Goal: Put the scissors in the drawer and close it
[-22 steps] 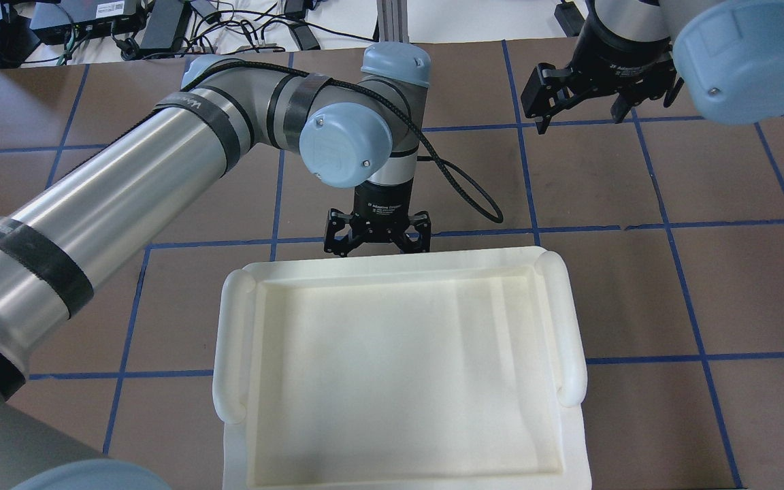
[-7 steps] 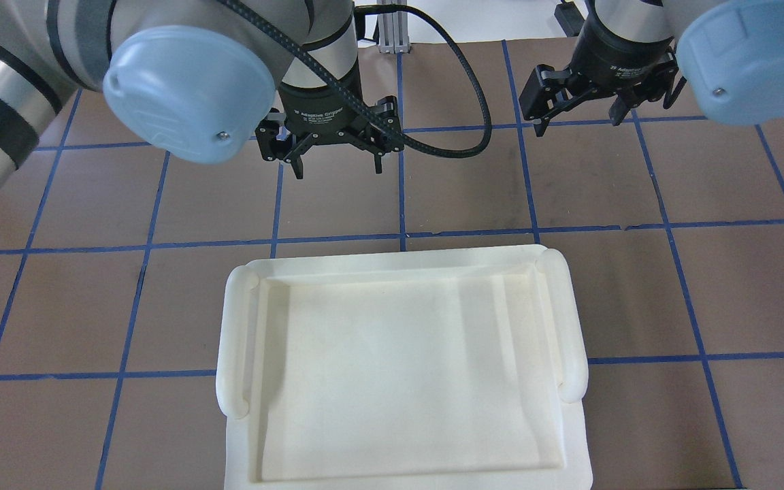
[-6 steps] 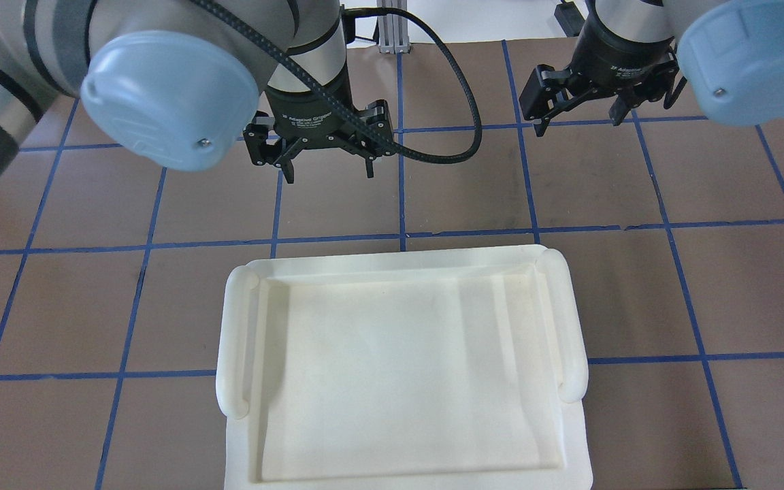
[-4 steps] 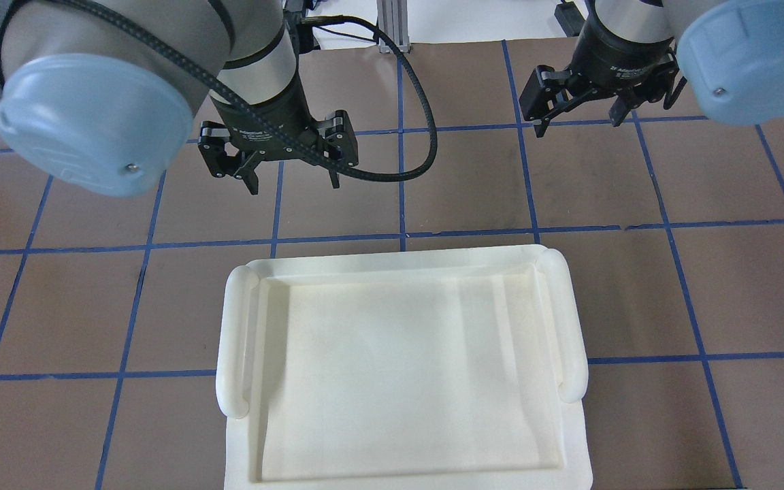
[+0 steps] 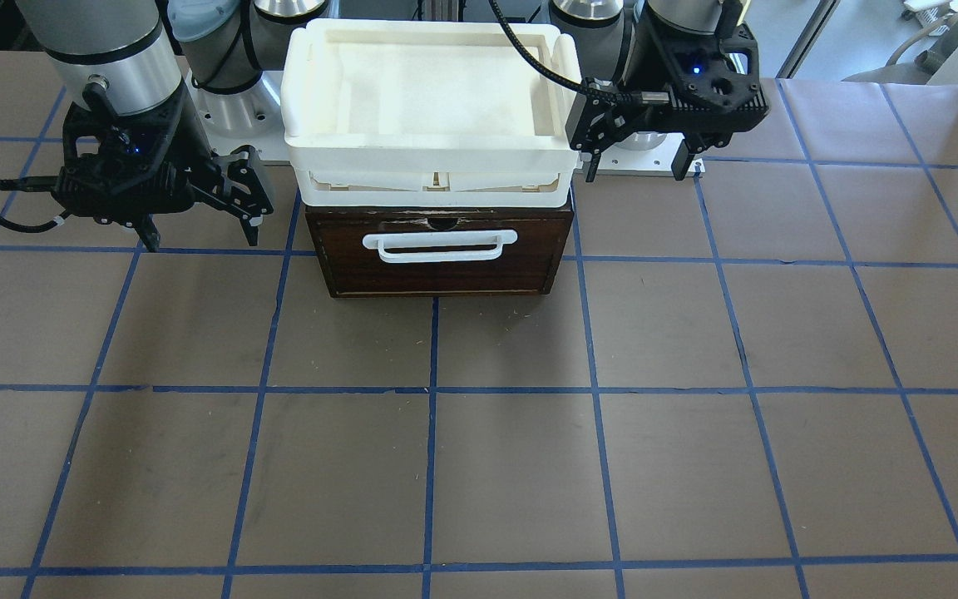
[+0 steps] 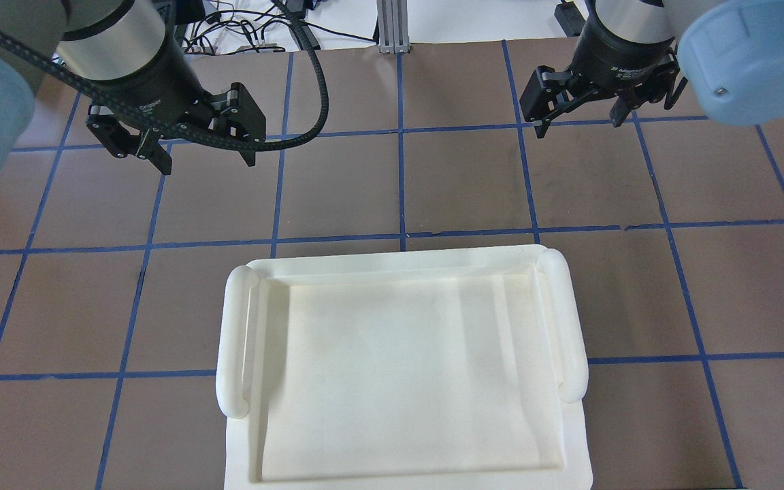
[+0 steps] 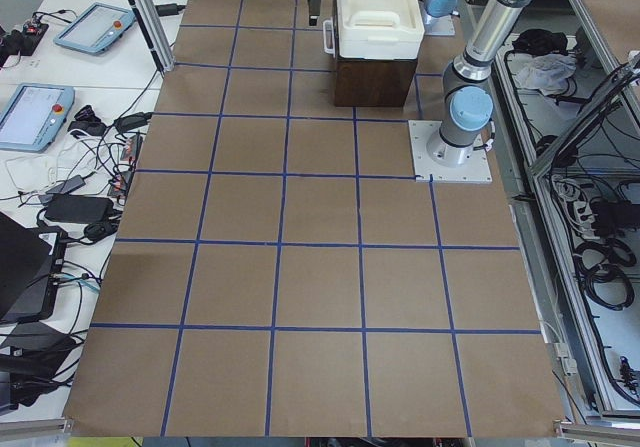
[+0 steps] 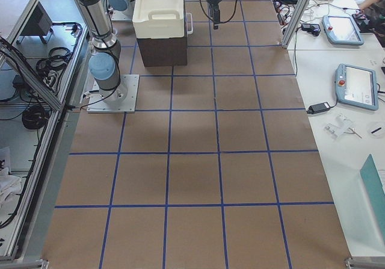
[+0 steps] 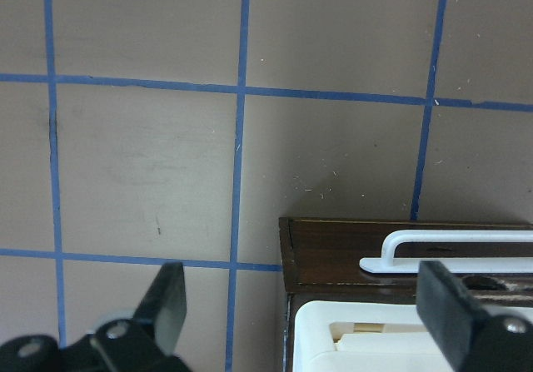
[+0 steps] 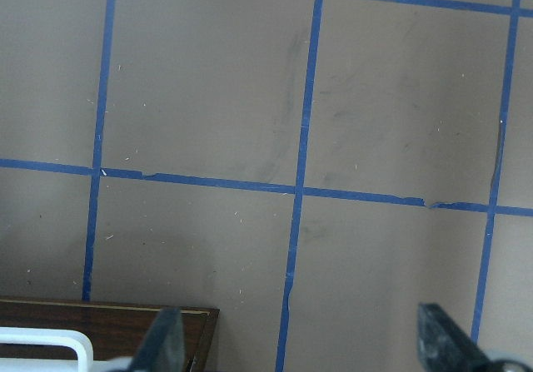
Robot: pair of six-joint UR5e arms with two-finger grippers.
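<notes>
The drawer (image 5: pixel 437 270), dark brown with a white bar handle (image 5: pixel 441 246), is pushed in flush with its box. The scissors show in no view. My left gripper (image 5: pixel 637 169) is open and empty, in the air beside the box's end; it also shows in the overhead view (image 6: pixel 207 162). Its wrist view shows the drawer front (image 9: pixel 333 255) and handle (image 9: pixel 450 262) below it. My right gripper (image 5: pixel 202 239) is open and empty beside the box's other end; it also shows in the overhead view (image 6: pixel 579 124). Its wrist view shows a corner of the drawer front (image 10: pixel 125 322).
A white plastic tray (image 5: pixel 429 179) sits on top of the drawer's box and hides it from overhead (image 6: pixel 235 354). The brown table surface (image 5: pixel 479 466) carries a blue tape grid. Tablets and cables (image 7: pixel 60 97) lie on the side bench.
My left gripper has risen from the tray's far edge and swung away to the left of the overhead view, staying open. The right gripper has not moved.
</notes>
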